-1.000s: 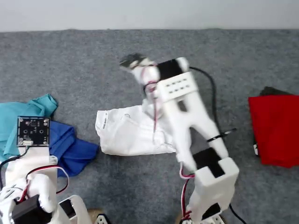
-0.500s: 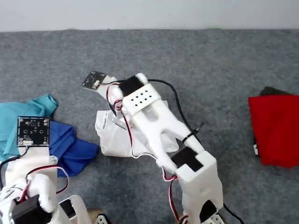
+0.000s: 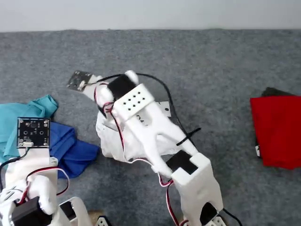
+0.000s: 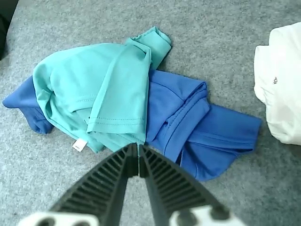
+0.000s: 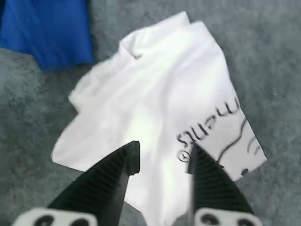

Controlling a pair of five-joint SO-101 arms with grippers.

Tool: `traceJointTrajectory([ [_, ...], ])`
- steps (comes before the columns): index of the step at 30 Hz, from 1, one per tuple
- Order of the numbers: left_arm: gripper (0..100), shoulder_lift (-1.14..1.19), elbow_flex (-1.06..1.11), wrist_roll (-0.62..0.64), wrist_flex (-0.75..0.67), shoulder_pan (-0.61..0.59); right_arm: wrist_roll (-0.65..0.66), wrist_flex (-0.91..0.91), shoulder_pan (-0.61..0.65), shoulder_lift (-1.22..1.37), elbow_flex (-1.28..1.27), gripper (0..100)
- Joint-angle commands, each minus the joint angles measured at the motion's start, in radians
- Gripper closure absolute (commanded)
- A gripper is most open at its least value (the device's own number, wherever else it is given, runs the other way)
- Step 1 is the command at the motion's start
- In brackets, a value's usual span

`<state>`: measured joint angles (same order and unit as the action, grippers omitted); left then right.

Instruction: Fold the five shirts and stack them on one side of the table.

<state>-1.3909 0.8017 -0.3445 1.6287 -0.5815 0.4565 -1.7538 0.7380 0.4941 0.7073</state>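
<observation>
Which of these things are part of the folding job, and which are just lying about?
Job: white shirt, teal shirt, blue shirt, red shirt, dark cloth at its far edge, possibly the fifth.
Not the job: grey table cover, white wall.

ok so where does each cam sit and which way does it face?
High view: fixed above the table, looking down; the right arm reaches over the white shirt, the left arm sits by the teal shirt and blue shirt.
Left wrist view: on the left arm, looking down past the shut left gripper at teal lying over blue.
Right wrist view: on the right arm, looking down past the open right gripper at the white shirt.
Shared: all three show the white shirt and blue shirt.
</observation>
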Motion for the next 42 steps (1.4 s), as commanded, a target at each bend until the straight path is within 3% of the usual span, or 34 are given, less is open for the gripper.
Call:
traceJointTrajectory([
  [1,98,-0.009,-0.004,0.009,-0.026,-0.005,0.041,-0.047,-0.097,-0.021,-0.021,99.0],
  [6,98,-0.009,-0.004,0.009,-0.026,-0.005,0.083,-0.047,-0.18,-0.042,-0.213,98.8],
  [10,98,-0.009,-0.005,0.009,-0.026,-0.005,0.083,-0.041,-0.174,-0.05,-0.322,98.9],
  [15,98,-0.009,-0.007,0.009,-0.026,-0.005,0.055,-0.039,-0.004,0.007,-0.318,98.9],
  [21,98,-0.009,-0.008,0.009,-0.026,-0.009,0.003,-0.036,0.188,0.124,-0.126,98.9],
  [27,98,-0.009,-0.008,0.009,-0.026,-0.009,0.003,-0.042,0.11,0.079,-0.017,98.9],
  [34,98,-0.009,-0.008,0.009,-0.026,-0.009,0.012,-0.039,0.002,-0.062,-0.18,98.9],
  [37,98,-0.009,-0.01,0.009,-0.026,-0.009,0.011,-0.031,0.007,-0.019,-0.229,98.9],
  [42,98,-0.009,-0.012,0.011,-0.026,-0.011,0.002,-0.008,0.12,0.117,-0.23,98.9],
])
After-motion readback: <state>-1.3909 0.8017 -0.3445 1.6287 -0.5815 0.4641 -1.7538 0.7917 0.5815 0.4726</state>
